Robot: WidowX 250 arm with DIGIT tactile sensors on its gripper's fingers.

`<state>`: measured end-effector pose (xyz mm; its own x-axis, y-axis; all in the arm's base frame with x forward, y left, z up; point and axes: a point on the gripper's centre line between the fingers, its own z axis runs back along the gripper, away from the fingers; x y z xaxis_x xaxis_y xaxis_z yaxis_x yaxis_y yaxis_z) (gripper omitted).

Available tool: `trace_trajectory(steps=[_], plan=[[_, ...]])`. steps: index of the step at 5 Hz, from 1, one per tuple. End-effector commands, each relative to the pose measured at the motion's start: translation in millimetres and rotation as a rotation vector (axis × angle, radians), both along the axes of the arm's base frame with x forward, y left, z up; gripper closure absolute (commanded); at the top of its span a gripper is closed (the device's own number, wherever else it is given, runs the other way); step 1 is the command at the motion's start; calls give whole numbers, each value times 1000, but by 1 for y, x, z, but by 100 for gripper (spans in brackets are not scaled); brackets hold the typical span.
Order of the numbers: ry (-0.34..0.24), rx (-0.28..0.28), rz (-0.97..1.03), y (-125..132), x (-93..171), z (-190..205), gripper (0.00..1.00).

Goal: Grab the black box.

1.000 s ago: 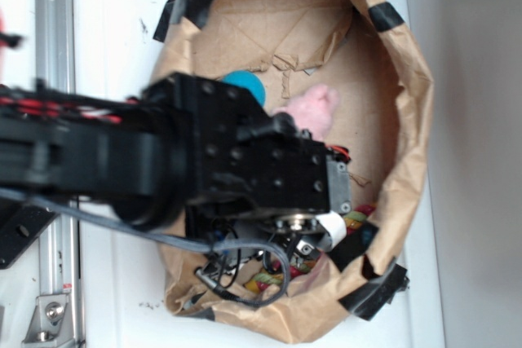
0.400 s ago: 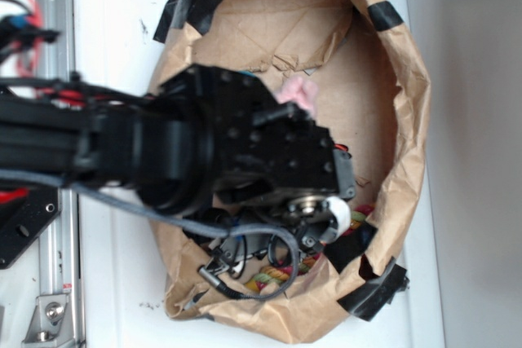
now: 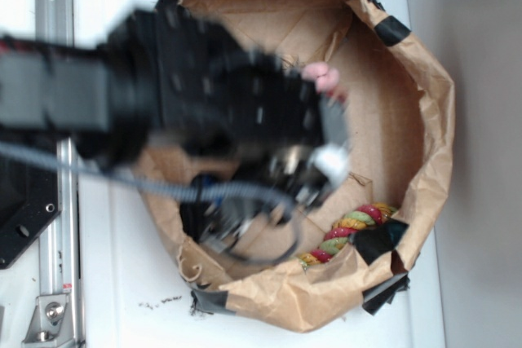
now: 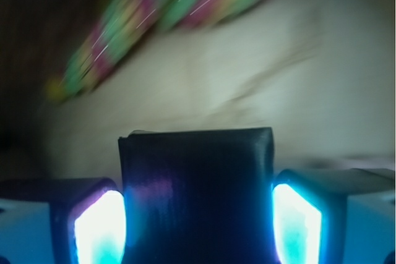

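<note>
The black box (image 4: 197,171) fills the gap between my two lit fingertips in the wrist view. Its flat dark face is upright and its top edge is level. My gripper (image 4: 198,214) is shut on it, with the left pad (image 4: 99,227) and the right pad (image 4: 297,224) against its sides. In the exterior view the arm is motion-blurred over the brown paper bag (image 3: 432,120). There the gripper (image 3: 314,175) hangs above the bag's floor, and the box is hidden under it.
A multicoloured rope (image 3: 351,230) lies at the bag's lower right, blurred beyond the box as the rope (image 4: 154,17) in the wrist view. A pink soft toy (image 3: 322,77) peeks past the arm. Black tape patches the rim. A metal rail (image 3: 49,242) runs down the left.
The arm has swung up and towards the bag's upper middle, now blurred. The rope is uncovered. The blue ball seen a second ago is hidden. The bag has shifted slightly.
</note>
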<state>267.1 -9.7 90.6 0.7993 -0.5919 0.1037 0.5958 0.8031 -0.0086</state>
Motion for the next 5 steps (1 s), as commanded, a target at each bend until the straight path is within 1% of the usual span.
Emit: trace_trajectory(steps=[1, 2, 3, 4, 5], plan=[[-103, -14, 70, 9, 2, 38, 100], [-82, -52, 107, 4, -6, 59, 100], [-11, -98, 219, -3, -14, 73, 100], [25, -114, 340, -3, -19, 86, 100], [19, -73, 414, -3, -18, 87, 100]])
